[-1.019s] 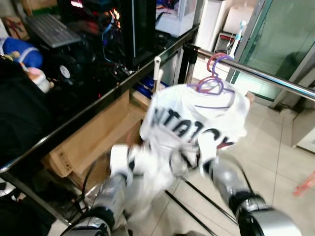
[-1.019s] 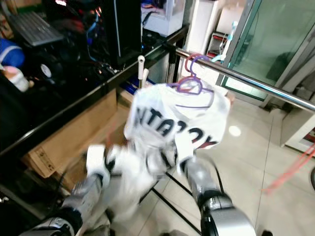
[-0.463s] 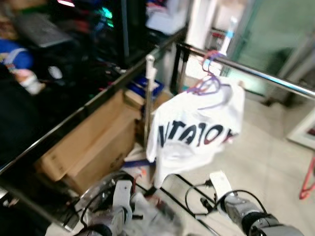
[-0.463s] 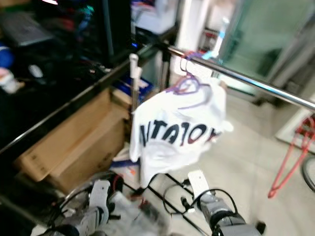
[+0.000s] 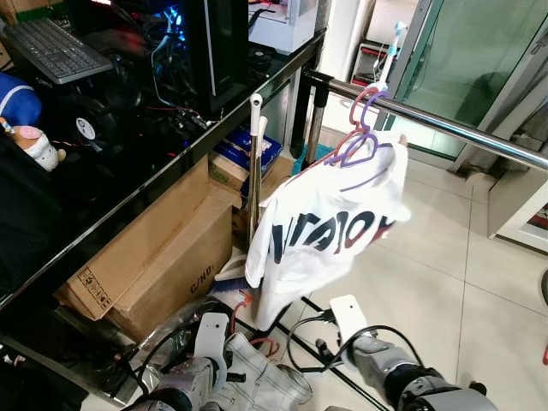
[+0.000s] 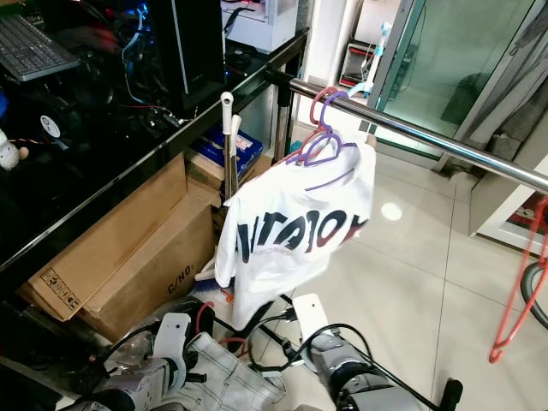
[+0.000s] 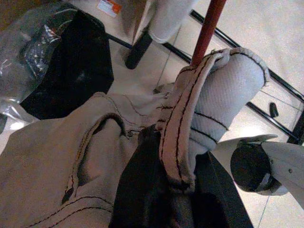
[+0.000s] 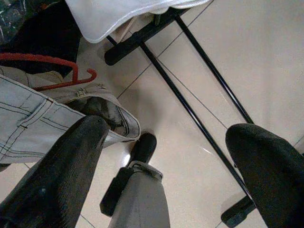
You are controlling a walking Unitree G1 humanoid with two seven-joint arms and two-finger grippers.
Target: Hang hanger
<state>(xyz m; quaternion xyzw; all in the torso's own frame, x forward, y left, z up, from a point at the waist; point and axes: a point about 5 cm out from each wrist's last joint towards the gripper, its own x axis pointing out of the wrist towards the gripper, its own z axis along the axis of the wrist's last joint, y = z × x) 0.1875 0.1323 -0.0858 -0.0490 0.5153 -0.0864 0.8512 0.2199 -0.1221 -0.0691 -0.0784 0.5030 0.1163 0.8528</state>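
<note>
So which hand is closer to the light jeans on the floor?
Left. The left hand is closed on the light jeans, gripping a seam. The right hand hangs open above the floor tiles, apart from them.

The humanoid's 2 silver arms, the left arm (image 5: 175, 387) and right arm (image 5: 402, 378), have ribbed dark joint bands, flat white wrist plates and looping black cables; the right gripper (image 8: 166, 166) carries 2 long, rounded matte-black fingers (image 8: 71, 161).
</note>
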